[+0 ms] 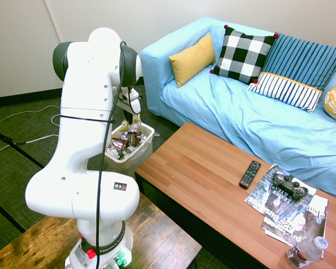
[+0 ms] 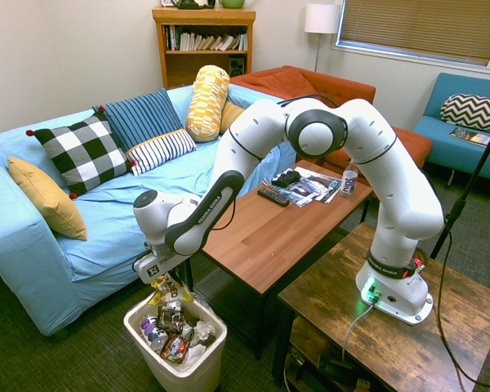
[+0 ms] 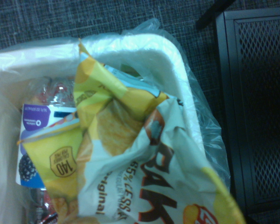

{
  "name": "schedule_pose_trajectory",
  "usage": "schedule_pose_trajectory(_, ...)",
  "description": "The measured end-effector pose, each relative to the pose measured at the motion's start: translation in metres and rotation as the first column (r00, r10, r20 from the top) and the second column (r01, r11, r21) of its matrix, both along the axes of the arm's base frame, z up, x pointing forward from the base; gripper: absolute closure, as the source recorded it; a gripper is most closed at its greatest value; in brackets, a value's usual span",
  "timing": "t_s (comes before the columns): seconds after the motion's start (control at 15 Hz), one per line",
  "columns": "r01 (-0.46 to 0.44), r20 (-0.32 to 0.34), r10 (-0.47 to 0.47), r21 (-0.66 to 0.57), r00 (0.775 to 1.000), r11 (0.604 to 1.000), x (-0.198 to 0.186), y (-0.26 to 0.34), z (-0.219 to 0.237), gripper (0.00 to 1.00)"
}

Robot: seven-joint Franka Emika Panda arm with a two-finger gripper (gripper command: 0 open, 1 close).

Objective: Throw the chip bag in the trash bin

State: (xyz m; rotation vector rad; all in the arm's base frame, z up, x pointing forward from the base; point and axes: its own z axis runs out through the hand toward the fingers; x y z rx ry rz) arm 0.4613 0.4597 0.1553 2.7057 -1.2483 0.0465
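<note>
The hand [image 2: 165, 278] points straight down above the trash bin [image 2: 147, 347], pinched tight on the top of the chip bag [image 2: 170, 287]. The bag hangs long axis upright, its lower end at the heap of wrappers [image 2: 175, 331] inside. The first exterior view hides most of this behind the arm, showing only a yellow sliver of bag. The wrist view shows the crumpled print and the bin's clear liner [image 3: 196, 107]; the lettering there is cut off.
</note>
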Motion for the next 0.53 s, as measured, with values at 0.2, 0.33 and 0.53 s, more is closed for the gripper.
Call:
schedule_pose_trajectory(0.2, -0.015, -0.001, 0.015, -0.03, 1.0, 0.999, -0.0086, 0.0087, -0.0068, 0.0)
schedule_pose_trajectory(0.33, -0.016, 0.001, 0.016, -0.035, 1.0, 0.999, -0.011, 0.0106, -0.008, 0.0)
schedule_pose_trajectory(0.53, -0.013, 0.004, 0.014, -0.032, 1.0, 0.999, -0.0102, 0.0109, -0.0043, 0.0)
